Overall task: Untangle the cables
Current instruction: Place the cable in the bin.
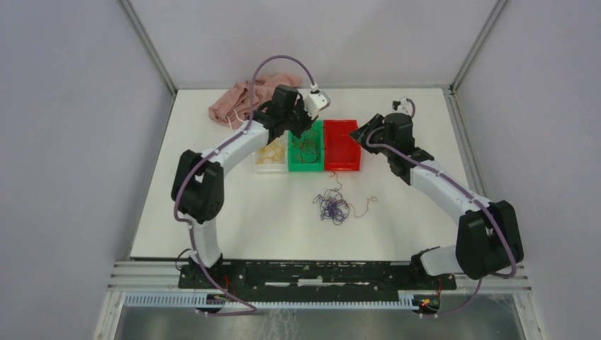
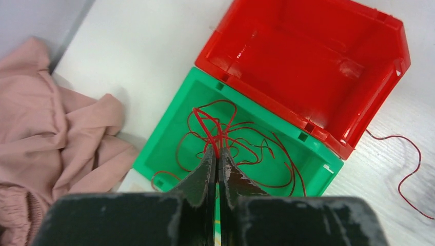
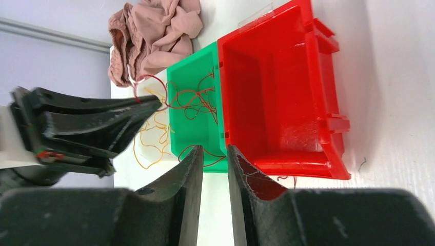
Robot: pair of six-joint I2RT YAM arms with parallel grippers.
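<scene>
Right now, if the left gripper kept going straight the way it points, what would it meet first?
The left gripper, shut on a strand, points down into the green plastic bin. It would likely meet the thin red curly wires first, then the bin's floor; depth is hard to judge.

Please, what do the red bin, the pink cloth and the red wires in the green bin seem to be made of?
Red bin: probably hard plastic; glossy walls with bright reflections and moulded ribs.
Pink cloth: soft fabric, matte, lying in loose folds; the weave is too fine to tell.
Red wires: thin, flexible, curly strands, likely plastic-coated; the core is not visible.
</scene>
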